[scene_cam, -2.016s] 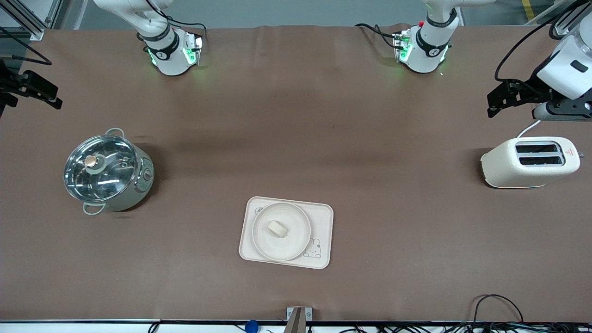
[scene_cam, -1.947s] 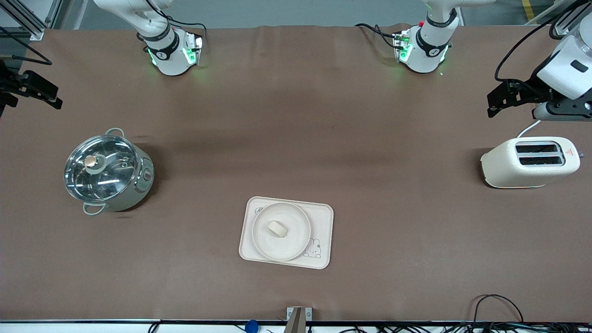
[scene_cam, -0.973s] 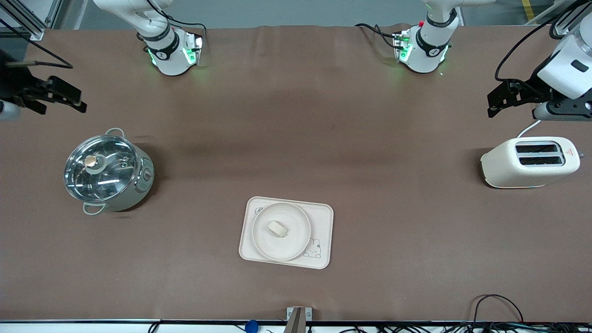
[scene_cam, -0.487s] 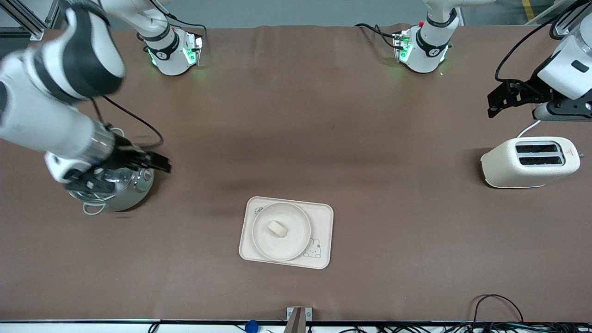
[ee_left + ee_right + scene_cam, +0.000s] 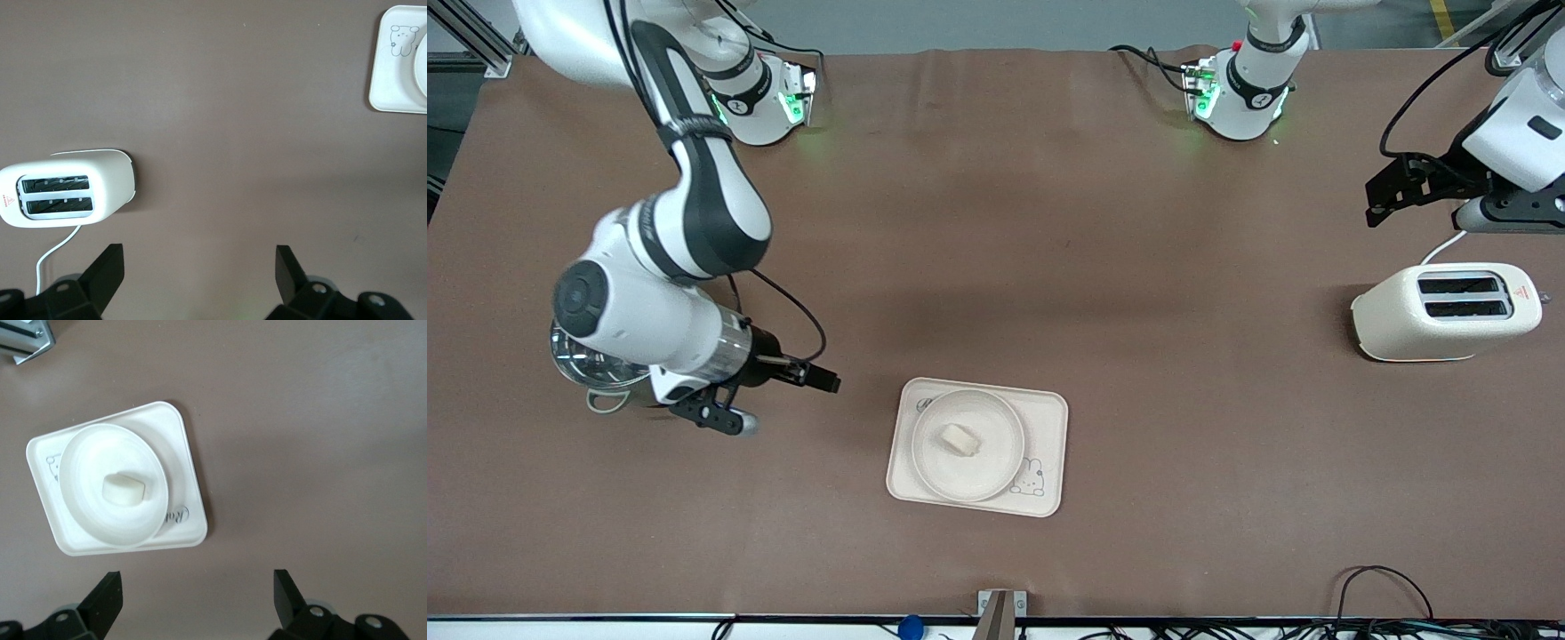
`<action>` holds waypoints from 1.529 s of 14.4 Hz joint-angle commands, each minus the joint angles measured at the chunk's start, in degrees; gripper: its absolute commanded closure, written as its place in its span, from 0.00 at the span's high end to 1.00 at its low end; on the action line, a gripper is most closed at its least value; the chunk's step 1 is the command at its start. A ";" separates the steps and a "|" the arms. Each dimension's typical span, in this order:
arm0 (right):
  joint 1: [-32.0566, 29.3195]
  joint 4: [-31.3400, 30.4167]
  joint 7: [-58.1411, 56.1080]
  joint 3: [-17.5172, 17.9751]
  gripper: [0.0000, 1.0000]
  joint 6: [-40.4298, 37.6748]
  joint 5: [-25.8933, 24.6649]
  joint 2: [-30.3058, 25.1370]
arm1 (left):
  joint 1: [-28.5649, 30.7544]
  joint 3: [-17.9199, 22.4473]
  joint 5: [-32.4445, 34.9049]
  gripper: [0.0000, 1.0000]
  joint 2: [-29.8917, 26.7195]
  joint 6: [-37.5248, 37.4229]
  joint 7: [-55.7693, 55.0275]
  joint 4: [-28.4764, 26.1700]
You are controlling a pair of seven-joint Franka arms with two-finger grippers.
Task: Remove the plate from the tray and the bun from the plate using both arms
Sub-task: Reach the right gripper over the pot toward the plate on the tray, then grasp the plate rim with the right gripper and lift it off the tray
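Across the front view, the tray (image 5: 976, 447) lies on the desk (image 5: 996, 267) near the front camera's edge, the plate (image 5: 968, 444) on it, the bun (image 5: 959, 439) on the plate's middle. Nothing removed yet. Right gripper (image 5: 783, 396) hangs over bare desk between the pot (image 5: 596, 373) and the tray, empty; the right arm covers most of the pot. Left gripper (image 5: 1392, 191) waits, empty, over the desk at the left arm's end, the toaster (image 5: 1446, 311) nearer the front camera than it.

Left wrist view: left gripper (image 5: 199, 280) fingers spread wide, nothing between them. Toaster (image 5: 67, 189) sits below, a tray (image 5: 399, 67) corner with the rabbit drawing showing well apart from it.

Right wrist view: right gripper (image 5: 197, 603) wide open, empty, tray (image 5: 117, 480) just ahead of it, plate (image 5: 113, 483) and bun (image 5: 123, 488) both clear to see.

Risks, my read: plate rim is low and sits close to the tray's raised edge, so a finger may catch the tray and drag both. Tilting the plate on the lift could roll the loose bun off. Bun is small and looks soft, a hard pinch could squash it.
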 commanded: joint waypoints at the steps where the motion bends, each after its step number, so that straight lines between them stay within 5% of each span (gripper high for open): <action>1: 2.72 2.09 2.95 -0.45 1.00 7.30 2.56 7.00 | 0.22 -0.03 -0.78 1.00 0.38 -0.96 1.07 1.14; 11: 6.94 4.28 2.16 -0.45 1.00 18.57 2.39 16.60 | 0.13 -0.03 -0.78 1.00 0.38 -0.96 1.16 1.06; 22: 9.14 7.81 1.89 -0.36 0.47 22.97 2.39 21.44 | -0.04 -0.12 -0.78 1.00 0.38 -0.96 1.16 1.06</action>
